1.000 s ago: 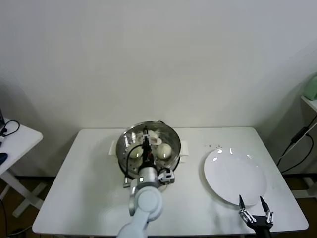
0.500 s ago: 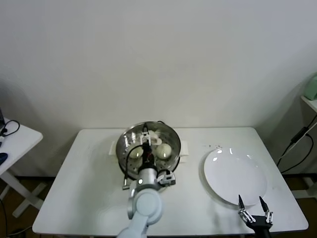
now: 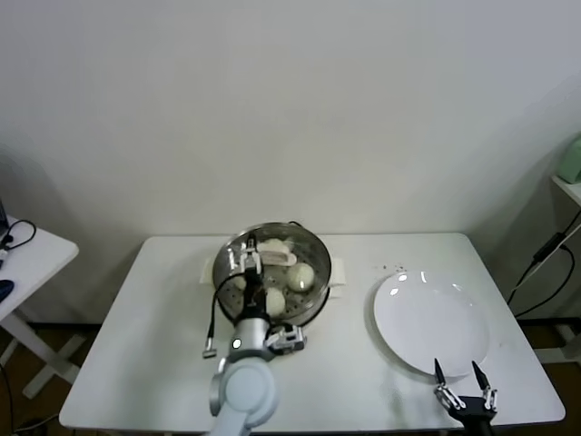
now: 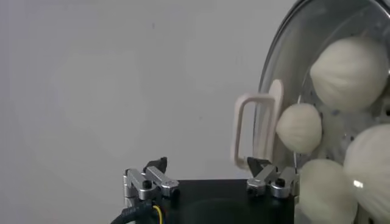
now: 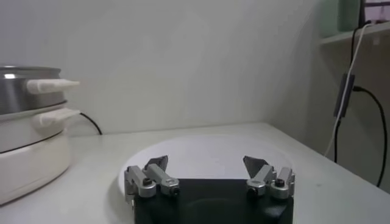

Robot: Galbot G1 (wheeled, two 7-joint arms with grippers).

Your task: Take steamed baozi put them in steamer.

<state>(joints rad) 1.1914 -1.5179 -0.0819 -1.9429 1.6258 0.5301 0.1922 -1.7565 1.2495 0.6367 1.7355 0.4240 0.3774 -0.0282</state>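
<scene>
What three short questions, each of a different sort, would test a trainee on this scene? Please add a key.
1. How many baozi lie in the steamer, as the left wrist view shows?
2. True or false: the white plate holds one baozi.
3. Fill in: the open left tool hangs at the rim of the ___; the open right tool waits at the near edge of the ___.

Key: 1. four. 2. false, the plate is bare. 3. steamer; plate.
</scene>
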